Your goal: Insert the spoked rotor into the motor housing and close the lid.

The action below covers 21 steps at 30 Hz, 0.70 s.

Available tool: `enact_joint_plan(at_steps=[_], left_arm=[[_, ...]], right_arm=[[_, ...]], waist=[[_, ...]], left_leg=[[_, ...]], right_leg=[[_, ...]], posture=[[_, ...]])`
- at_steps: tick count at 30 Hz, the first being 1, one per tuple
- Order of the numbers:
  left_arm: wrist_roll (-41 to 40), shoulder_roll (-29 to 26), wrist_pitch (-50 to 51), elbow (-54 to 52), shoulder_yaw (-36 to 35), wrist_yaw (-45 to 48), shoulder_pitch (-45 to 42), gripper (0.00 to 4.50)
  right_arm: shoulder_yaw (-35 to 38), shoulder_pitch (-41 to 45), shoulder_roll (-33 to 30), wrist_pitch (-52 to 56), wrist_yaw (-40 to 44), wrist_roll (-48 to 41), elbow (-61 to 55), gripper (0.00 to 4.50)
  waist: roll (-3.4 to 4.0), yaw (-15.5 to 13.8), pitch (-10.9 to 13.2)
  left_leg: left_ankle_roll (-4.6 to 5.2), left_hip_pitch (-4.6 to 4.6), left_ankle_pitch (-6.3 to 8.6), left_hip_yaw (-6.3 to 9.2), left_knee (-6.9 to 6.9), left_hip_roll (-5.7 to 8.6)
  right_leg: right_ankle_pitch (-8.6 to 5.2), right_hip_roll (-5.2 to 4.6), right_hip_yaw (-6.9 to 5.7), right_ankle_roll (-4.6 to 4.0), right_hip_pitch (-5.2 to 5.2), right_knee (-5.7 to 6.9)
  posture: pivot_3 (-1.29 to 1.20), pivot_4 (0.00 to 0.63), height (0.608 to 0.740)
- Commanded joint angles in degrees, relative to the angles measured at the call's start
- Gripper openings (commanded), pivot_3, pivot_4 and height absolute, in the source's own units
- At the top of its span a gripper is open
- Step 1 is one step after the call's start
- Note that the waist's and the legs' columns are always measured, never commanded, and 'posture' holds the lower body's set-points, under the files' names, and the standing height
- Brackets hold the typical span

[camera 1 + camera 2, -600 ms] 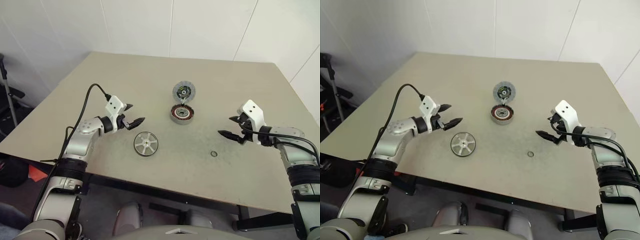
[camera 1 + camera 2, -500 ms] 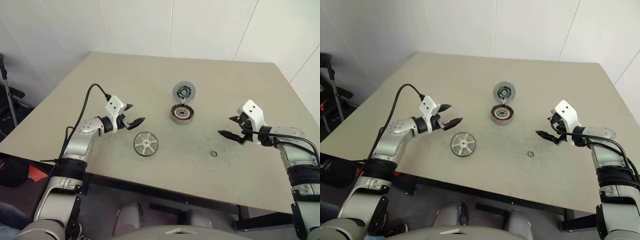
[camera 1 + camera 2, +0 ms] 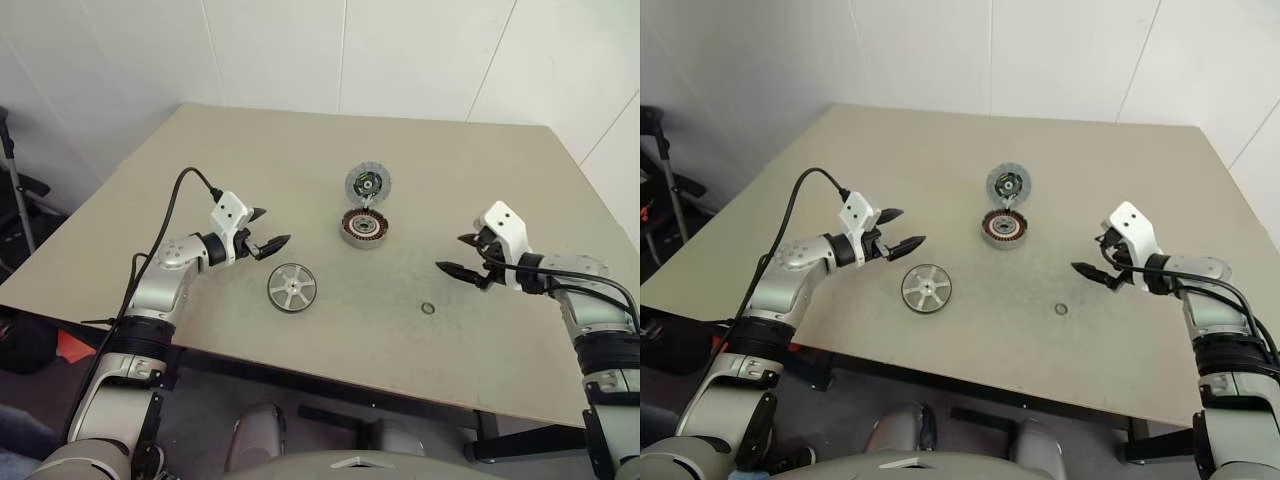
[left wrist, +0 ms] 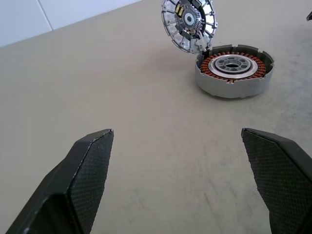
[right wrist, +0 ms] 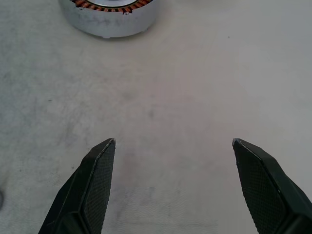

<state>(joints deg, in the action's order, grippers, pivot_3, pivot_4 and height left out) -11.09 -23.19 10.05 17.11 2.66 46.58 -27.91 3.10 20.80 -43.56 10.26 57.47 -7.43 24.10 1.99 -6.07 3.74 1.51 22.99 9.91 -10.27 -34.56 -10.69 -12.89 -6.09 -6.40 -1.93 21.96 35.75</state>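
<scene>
The spoked rotor [image 3: 292,287] lay flat on the table [image 3: 200,160], so fingers closing on its thin rim could skid it away (my judgement). It sat at five o'clock from the left gripper [image 3: 268,229], apart from it. Both the left gripper and the right gripper [image 3: 460,254] were spread wide and empty. The motor housing [image 3: 364,228] stood at one o'clock from the rotor, its lid [image 3: 367,184] raised.

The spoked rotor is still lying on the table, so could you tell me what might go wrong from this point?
The spoked rotor lies flat, so the open left gripper may struggle to get under its thin rim, and it could slide. The lid stands tilted up over the motor housing; an arm carrying the rotor in could knock it shut early. A small ring lies loose near the right gripper and could be swept off the table.
</scene>
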Motion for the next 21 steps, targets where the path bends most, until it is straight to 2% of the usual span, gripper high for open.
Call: enact_joint_plan(at_steps=[1, 10, 21], left_arm=[[-0.35, 0.0, -1.14, -0.87, -0.63, 0.04, -0.68, 4.46], [-0.2, -0.07, -1.01, -0.29, -0.42, 0.85, -0.93, 4.46], [-0.09, -0.79, -0.7, -0.62, -0.6, 1.3, -0.67, 4.46]], right_arm=[[1.09, -1.71, 0.35, 2.99, 1.88, -3.8, -6.93, 4.34], [1.09, -11.86, -1.83, 9.44, 7.18, -7.7, -16.88, 4.34], [0.12, -14.14, -1.9, 9.23, 7.7, -7.65, -18.46, 4.34]], waist=[[0.0, -0.05, 0.0], [-0.03, -1.03, -0.02], [-0.09, -1.11, -0.06]], left_leg=[[0.01, 0.0, 0.01, 0.0, 0.0, 0.0], [0.02, -0.03, 0.02, -0.01, -0.02, 0.0], [0.01, -0.13, 0.01, -0.01, -0.01, 0.0]], right_leg=[[0.0, 0.0, 0.0, 0.0, 0.0, 0.0], [-0.01, 0.0, 0.03, 0.02, -0.02, -0.02], [-0.03, 0.0, 0.06, 0.06, -0.09, -0.05]], posture=[[0.0, 0.0, 0.74], [0.0, 0.0, 0.74], [0.0, 0.0, 0.74]])
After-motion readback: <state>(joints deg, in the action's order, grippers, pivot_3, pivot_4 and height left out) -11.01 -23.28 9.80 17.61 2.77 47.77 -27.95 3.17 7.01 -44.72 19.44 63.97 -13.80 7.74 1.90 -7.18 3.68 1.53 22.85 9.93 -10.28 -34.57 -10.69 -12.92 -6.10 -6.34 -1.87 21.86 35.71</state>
